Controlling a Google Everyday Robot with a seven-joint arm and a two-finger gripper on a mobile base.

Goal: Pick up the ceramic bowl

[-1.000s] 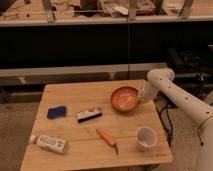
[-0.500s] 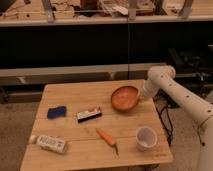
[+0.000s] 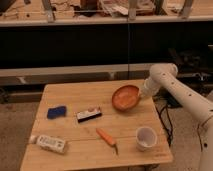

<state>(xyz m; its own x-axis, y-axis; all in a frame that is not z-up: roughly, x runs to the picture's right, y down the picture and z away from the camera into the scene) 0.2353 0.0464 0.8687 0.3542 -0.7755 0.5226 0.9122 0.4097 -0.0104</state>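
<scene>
Ceramic bowl sits tilted at the right rear of your wooden table, round, shallow, orange-brown and plain inside, carrying no writing you could read. Your gripper is at its right rim, on the end of the white arm. Nearer you lie a white cup, carrot, blue sponge, and a white packet whose label is illegible.
</scene>
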